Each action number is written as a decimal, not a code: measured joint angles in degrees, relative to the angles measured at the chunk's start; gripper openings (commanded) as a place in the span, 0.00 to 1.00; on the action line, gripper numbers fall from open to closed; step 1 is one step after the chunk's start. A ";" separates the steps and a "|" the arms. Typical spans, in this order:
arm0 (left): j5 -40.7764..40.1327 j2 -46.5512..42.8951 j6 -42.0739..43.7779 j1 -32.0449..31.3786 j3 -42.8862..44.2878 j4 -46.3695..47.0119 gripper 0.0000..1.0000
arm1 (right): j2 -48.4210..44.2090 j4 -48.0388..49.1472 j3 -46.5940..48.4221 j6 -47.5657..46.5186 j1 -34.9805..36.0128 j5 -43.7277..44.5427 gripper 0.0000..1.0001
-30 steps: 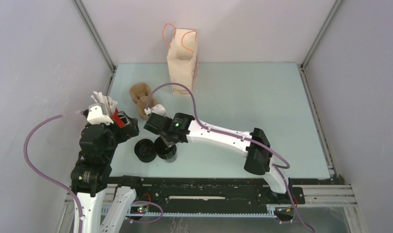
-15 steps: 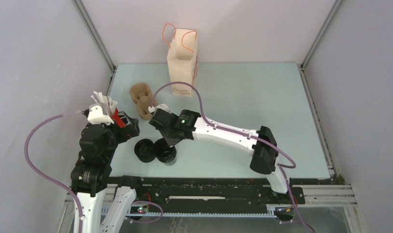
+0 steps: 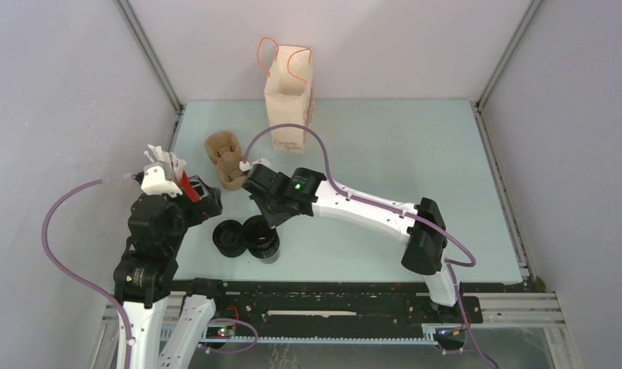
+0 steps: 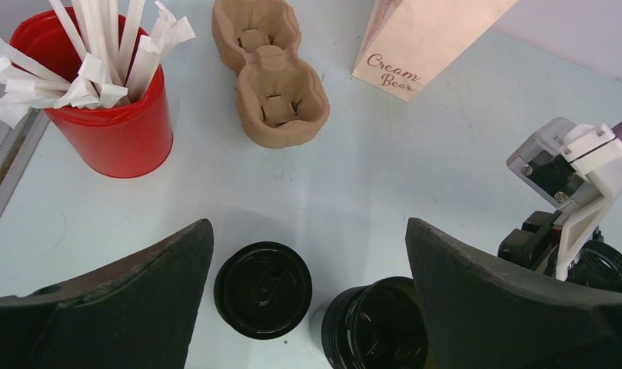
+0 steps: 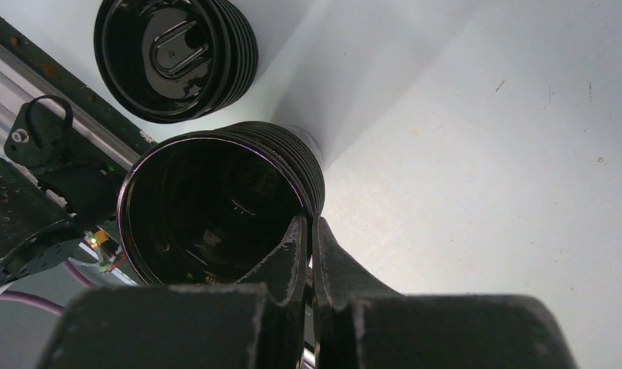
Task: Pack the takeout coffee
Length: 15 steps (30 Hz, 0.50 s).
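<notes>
Right fingers point(image 5: 288, 257) are clenched on a rim. The right gripper point(image 5: 307, 227) pinches the wall of a black ribbed cup point(image 5: 286, 150), one finger inside and one outside. The cup's top looks open, dark and glossy inside. Can't tell if its base sits on the table point(image 4: 415, 154) or just off it.

Left fingers point(image 4: 138, 300) are released and spread wide, nothing between them. The left gripper point(image 4: 307, 227) hangs above the table, pointing mostly sideways.

Places, all vs the carrier point(image 4: 271, 73) (brown moulded pulp, two pockets showing, lying flat):
- ribbed cup: near side of the carrier, slightly right, well apart from it.
- lid stack point(image 4: 263, 290): black, round lids, no cup under them. It's on the near side of the carrier, about straight in line with it. The ribbed cup and the lid stack sit just beside each other; can't tell if they touch.
- left gripper: above the near-left of the carrier.
- red cup point(image 4: 115, 131): left of the carrier, upright, with white wrapped sticks point(image 4: 100, 46) standing in it.
- paper bag point(image 4: 427, 34): beyond the carrier and to the right, near but apart. It's upright with orange handles and "Cream Bear" printed on the side.
</notes>
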 measured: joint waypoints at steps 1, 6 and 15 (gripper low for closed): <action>0.02 0.04 0.00 0.00 0.00 0.00 1.00 | 0.00 -0.09 0.00 -0.04 0.00 0.22 0.07; 0.15 0.11 -0.02 0.00 0.00 0.00 1.00 | 0.72 -1.90 1.27 -0.50 0.68 2.29 0.16; 1.05 0.11 -0.02 0.00 0.00 0.00 1.00 | 2.80 -4.48 4.48 -1.31 1.57 5.81 0.21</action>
